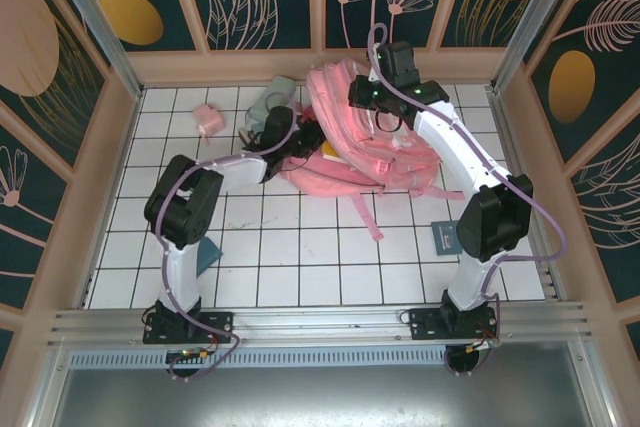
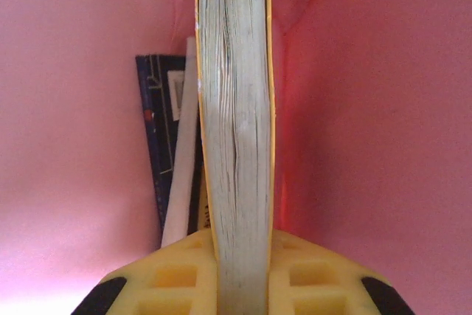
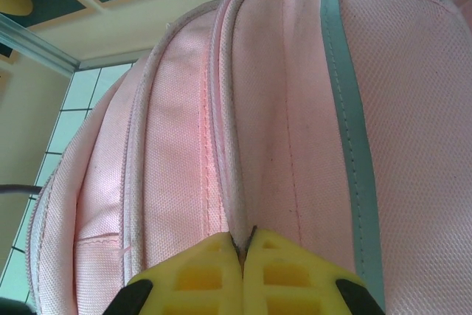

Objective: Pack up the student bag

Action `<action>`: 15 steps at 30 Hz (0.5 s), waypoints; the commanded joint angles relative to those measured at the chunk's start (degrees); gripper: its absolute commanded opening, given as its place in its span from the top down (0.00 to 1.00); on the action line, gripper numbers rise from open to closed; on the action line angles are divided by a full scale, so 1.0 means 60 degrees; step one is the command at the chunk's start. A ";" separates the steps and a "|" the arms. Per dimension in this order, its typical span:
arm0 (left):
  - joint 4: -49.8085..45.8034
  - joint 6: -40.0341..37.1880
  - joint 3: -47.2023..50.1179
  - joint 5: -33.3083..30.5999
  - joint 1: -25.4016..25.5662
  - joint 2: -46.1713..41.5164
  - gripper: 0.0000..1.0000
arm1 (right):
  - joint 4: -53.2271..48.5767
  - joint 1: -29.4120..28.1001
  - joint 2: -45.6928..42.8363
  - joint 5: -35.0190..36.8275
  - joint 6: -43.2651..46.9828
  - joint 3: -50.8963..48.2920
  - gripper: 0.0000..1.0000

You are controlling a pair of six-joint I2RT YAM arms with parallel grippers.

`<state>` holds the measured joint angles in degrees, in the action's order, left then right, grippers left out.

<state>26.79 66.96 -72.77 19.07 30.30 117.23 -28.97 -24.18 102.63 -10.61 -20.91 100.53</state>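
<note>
The student bag (image 1: 365,142), a large pink backpack, lies at the back middle of the tiled table. My left gripper (image 1: 300,144) reaches into its opening from the left, shut on a thick yellow-covered book (image 1: 328,150). In the left wrist view the book (image 2: 236,108) stands on edge between my yellow fingers (image 2: 177,274), with pink bag lining (image 2: 369,123) on both sides and a dark blue book (image 2: 158,130) deeper inside. My right gripper (image 1: 385,112) sits on top of the bag. It is shut on a fold of the bag's fabric (image 3: 243,145) beside a zip seam, at the gripper's tips (image 3: 242,240).
A small pink box (image 1: 208,119) and a pale green item (image 1: 268,102) lie at the back left. A dark blue booklet (image 1: 444,237) rests by the right arm, a teal piece (image 1: 208,252) by the left arm. The bag's straps (image 1: 365,212) trail toward the front.
</note>
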 commanded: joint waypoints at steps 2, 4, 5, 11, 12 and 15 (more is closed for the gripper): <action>0.0683 0.0216 -0.1024 -0.0685 0.0493 0.0772 1.00 | 0.1240 0.0056 -0.0746 -0.0355 -0.0309 0.0039 1.00; 0.0109 0.0090 -0.1499 -0.0846 0.0699 0.1122 1.00 | 0.1287 0.0087 -0.0768 -0.0381 -0.0324 -0.0034 1.00; -0.0271 -0.0048 -0.1856 -0.0841 0.0789 0.1256 0.99 | 0.1311 0.0101 -0.0772 -0.0384 -0.0332 -0.0087 1.00; -0.2109 -0.1073 -0.2234 -0.1478 0.0918 0.0902 0.56 | 0.1399 0.0176 -0.0787 -0.0487 -0.0420 -0.0315 1.00; -0.2574 -0.1390 -0.2357 -0.1625 0.0925 0.0841 0.54 | 0.1435 0.0188 -0.0805 -0.0500 -0.0441 -0.0376 1.00; -0.3538 -0.1995 -0.2497 -0.1833 0.0925 0.0750 0.51 | 0.1529 0.0189 -0.0777 -0.0546 -0.0496 -0.0479 1.00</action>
<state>13.50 60.80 -85.49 11.18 36.12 124.88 -25.63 -23.42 102.28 -12.25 -22.70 97.76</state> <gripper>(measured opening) 0.492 0.051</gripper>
